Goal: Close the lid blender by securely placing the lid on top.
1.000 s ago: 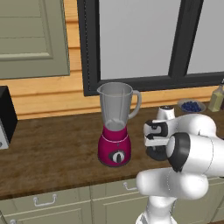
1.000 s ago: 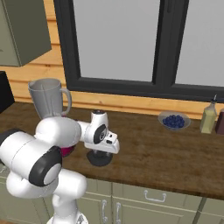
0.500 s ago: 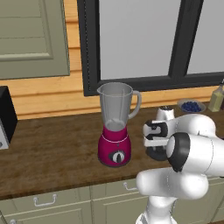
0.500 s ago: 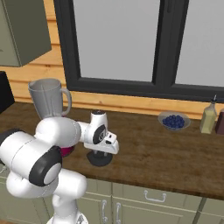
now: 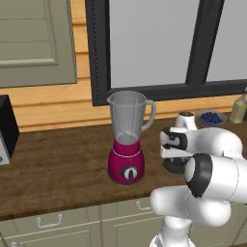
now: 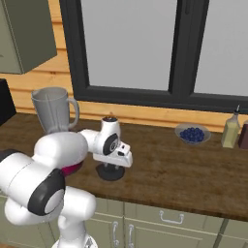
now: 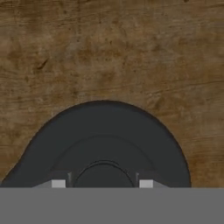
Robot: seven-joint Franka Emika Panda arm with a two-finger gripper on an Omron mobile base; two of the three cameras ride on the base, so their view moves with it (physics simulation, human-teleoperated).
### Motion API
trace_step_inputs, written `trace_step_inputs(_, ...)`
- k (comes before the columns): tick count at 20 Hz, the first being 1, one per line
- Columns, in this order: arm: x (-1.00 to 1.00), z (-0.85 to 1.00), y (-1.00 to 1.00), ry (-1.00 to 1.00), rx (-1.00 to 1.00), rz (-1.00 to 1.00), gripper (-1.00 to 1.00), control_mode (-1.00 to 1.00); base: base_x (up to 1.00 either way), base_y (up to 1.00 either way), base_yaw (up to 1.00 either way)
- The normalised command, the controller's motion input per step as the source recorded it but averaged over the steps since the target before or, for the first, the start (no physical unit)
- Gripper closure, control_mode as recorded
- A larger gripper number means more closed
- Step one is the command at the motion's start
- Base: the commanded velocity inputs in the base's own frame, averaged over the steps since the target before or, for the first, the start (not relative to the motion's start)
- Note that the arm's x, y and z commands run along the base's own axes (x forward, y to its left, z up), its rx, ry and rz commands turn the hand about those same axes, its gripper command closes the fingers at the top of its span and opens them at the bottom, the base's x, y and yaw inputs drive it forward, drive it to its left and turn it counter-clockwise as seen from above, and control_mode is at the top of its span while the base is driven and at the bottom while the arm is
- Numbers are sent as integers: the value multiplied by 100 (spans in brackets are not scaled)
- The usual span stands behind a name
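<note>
Left base view: blender [image 5: 128, 144] stands upright on the wood counter [image 5: 58, 164], magenta base w/ dark dial facing front, clear grey jar on top, mouth uncovered, handle on its right side. Arm reaches in from lower right, wrist bent down over the counter just right of the blender. A dark patch of the lid [image 5: 174, 166] peeks out under the hand, just above the wood. Black box appliance [image 5: 7, 129] at far left edge, blue-filled plate [image 5: 211, 117] and a bottle [image 5: 239, 108] at far right under the window.

Right base view: gripper [image 6: 111, 167] points straight down onto the lid [image 6: 110, 173], which is held just above the counter in front and to the right of the blender [image 6: 54, 112], apart from it. Fingers hidden by the hand body here, can't tell their gap. Plate [image 6: 192, 134] w/ blue filling and bottle [image 6: 231, 129] well apart to the right.

Hand view: lid [image 7: 103, 146] right below the camera, round black disc, raised centre knob sitting between the two finger tips [image 7: 58, 183], one each side of it. Jaws partway in, gripping the knob. Lid is held just above the wood
</note>
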Motion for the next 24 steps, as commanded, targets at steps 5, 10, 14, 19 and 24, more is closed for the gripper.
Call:
trace_step_inputs(5, -28, 88, -6, -3, 4, 0, 100, -100, 0, 0, 0)
trace_step_inputs(10, -30, 80, -10, -8, 9, 0, 100, -100, 0, 0, 0)
trace_step_inputs(14, -27, 93, -3, -9, 11, 0, 100, -100, 0, 0, 0)
trace_step_inputs(19, -17, 100, 0, -10, 8, 0, 100, -100, 0, 0, 0)
trace_step_inputs(24, -7, 97, 0, -9, 2, 0, 100, -100, 0, 0, 0)
